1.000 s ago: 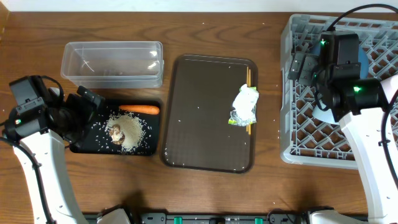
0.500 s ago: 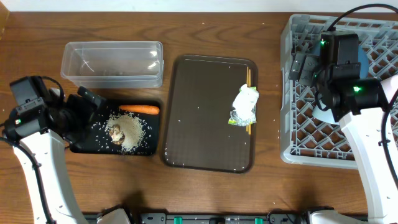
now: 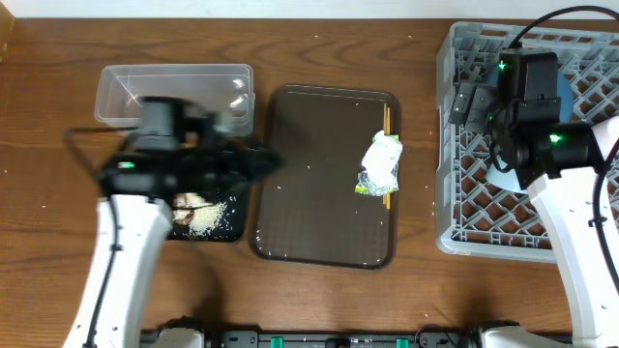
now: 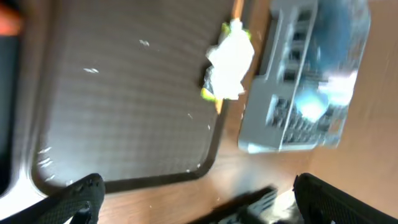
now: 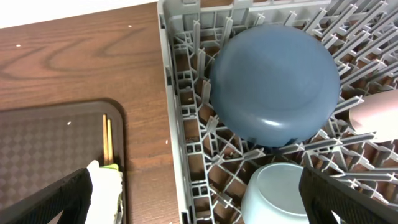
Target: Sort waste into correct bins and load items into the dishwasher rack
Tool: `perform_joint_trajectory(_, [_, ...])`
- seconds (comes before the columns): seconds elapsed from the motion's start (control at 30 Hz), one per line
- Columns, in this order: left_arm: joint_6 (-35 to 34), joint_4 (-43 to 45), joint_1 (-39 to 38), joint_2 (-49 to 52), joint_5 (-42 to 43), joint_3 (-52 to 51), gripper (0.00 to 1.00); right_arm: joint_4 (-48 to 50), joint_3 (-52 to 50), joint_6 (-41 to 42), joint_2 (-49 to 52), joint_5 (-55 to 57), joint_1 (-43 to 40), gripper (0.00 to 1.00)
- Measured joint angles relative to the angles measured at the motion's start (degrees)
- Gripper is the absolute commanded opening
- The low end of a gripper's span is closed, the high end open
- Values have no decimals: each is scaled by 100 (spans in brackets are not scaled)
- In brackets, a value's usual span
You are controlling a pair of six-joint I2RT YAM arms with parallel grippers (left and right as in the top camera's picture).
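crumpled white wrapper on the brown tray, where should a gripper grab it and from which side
Pinch the crumpled white-silver-green wrapper by its raised white bulk, from straight above, closing across its narrower width. It lies loose over the thin wooden chopsticks on the dark brown serving tray, so a high pinch likely spares them.

The worktop (image 3: 329, 48) is brown wood with dark lines in it. Four things sit right on it. A clear tub (image 3: 126, 82) is at the far left. A black tray (image 3: 240, 227) sits just in front of the tub. A big brown tray (image 3: 309, 193) lies in the middle, just beside both of them. A grey rack (image 3: 474, 184) is on the right side, near the brown tray. A few tiny white specks (image 5: 129, 26) lie on the bare wood.
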Motion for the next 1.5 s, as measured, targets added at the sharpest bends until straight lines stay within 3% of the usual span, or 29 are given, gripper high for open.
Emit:
perform_joint_trajectory(0.2, [-498, 1049, -1788, 223, -1480, 0, 98, -2, 0, -2, 0, 4, 0, 99])
perform_joint_trajectory(0.33, [-632, 1759, -2413, 772, -2011, 2, 98, -2, 0, -4, 0, 7, 0, 99])
perform_joint_trajectory(0.53, [-680, 2562, -2728, 1845, -2315, 2, 98, -2, 0, -11, 0, 11, 0, 99])
perform_joint_trajectory(1.07, [-992, 3014, -3550, 3270, -2721, 2, 100, 0, 0, -13, 0, 11, 0, 99])
perform_joint_trajectory(1.37, [-1123, 3136, -3545, 3375, -3296, 2, 94, -2, 0, -13, 0, 11, 0, 99])
perform_joint_trajectory(1.5, [-1158, 3289, -3545, 3375, -3442, 2, 83, -2, 0, -13, 0, 13, 0, 99])
